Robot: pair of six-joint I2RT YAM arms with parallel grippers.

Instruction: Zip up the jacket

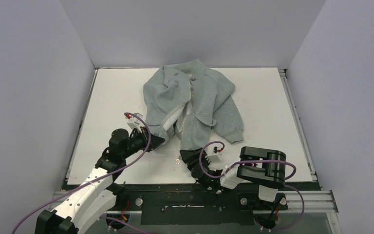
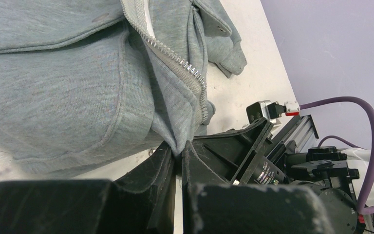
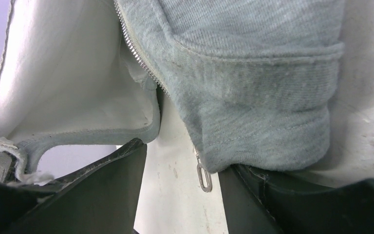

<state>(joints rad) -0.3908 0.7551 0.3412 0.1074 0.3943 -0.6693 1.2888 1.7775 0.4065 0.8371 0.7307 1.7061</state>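
The table (image 1: 102,102) gives me open white room at the left and right of the top view. The jacket (image 1: 199,92) lies bunched in the upper centre, front open, with its hem trailing to the lower middle, close to the table's near edge. My left gripper (image 1: 156,140) is clamped tight on the hem corner of one front panel. My right gripper (image 1: 187,155) has its jaws apart under the other panel's corner and holds nothing. My worry is the arms: they sit near each other at lower centre, so an inward move risks a knock. The zipper pull (image 3: 203,175) dangles loose between the right fingers, and closing off-centre would likely pinch cloth and miss it.
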